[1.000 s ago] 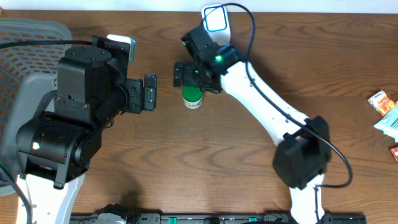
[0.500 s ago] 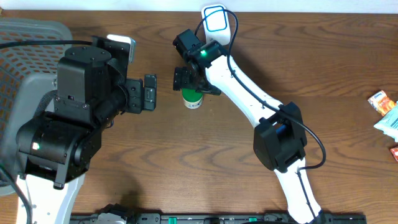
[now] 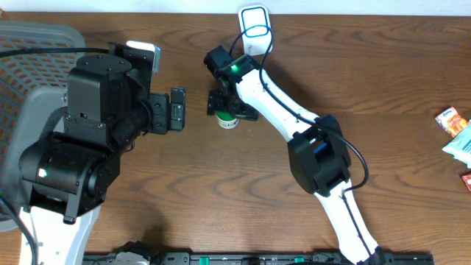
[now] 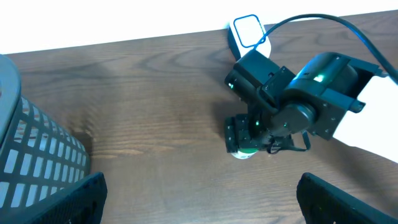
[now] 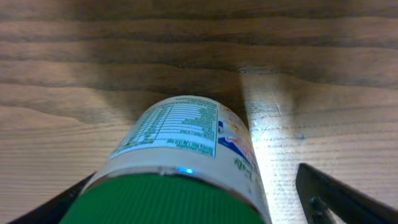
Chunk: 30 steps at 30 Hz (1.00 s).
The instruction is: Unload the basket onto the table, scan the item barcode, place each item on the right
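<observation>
Green-capped white bottle (image 5: 233,146), printed label (image 5: 177,130) showing, stands between my right gripper's (image 3: 230,108) parted fingers; my left gripper (image 3: 177,109) gapes wide too.

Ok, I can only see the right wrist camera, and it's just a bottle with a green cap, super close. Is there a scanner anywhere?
Observer: Probably. A white device with a blue outline sits at the far edge of the table, just beyond your bottle.
Operator: Is the other arm holding anything?
Observer: No. The left gripper is open and empty, off to the bottle's left and pointing toward it.
Operator: What else is over there?
Observer: A grey mesh basket stands at the table's left edge, partly hidden behind the left arm.
</observation>
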Tool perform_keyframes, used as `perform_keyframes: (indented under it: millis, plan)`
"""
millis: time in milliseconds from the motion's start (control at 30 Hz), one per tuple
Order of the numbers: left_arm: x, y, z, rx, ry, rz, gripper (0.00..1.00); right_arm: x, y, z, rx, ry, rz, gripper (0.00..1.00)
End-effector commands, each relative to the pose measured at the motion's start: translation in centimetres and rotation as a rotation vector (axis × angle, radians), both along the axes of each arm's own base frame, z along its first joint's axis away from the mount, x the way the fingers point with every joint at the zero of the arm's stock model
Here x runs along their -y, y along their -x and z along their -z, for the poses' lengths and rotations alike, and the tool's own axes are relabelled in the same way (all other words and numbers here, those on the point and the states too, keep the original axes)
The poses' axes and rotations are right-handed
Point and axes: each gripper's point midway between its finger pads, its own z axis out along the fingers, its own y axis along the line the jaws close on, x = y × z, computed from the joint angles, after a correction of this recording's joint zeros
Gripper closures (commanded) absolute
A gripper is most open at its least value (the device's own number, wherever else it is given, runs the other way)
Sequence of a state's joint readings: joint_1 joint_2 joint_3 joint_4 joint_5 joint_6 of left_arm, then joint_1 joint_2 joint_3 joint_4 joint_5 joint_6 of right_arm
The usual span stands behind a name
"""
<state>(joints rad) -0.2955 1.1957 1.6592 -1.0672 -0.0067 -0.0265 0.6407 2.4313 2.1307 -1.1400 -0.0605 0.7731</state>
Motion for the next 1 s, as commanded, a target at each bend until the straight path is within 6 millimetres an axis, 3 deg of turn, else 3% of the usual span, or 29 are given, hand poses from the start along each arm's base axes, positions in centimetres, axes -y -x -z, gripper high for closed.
perform_keyframes:
  millis: [0,100,267,367,567,733,967]
  plan:
    - [-0.4,-0.1,0.1,-0.002,-0.005,-0.018,0.02,-0.4,0.1,0.1,0.000,0.002,0.001,0.27]
    - [-0.4,-0.1,0.1,-0.002,-0.005,-0.018,0.02,-0.4,0.1,0.1,0.000,0.003,0.000,0.36]
    - [-0.4,-0.1,0.1,-0.002,-0.005,-0.018,0.02,1.4,0.1,-0.1,-0.023,0.034,-0.013,0.40]
    - [-0.3,-0.1,0.1,-0.002,-0.005,-0.017,0.02,3.9,-0.2,-0.3,-0.047,0.078,-0.011,0.38]
    - [-0.4,-0.1,0.1,-0.002,-0.005,-0.018,0.02,11.3,-0.9,-0.5,-0.103,0.235,0.021,0.39]
    - [-0.4,-0.1,0.1,-0.002,-0.005,-0.018,0.02,16.0,-1.3,-0.7,-0.164,0.265,-0.047,0.39]
    - [-0.4,-0.1,0.1,-0.002,-0.005,-0.018,0.02,18.4,-2.1,-0.7,-0.172,0.254,-0.226,0.40]
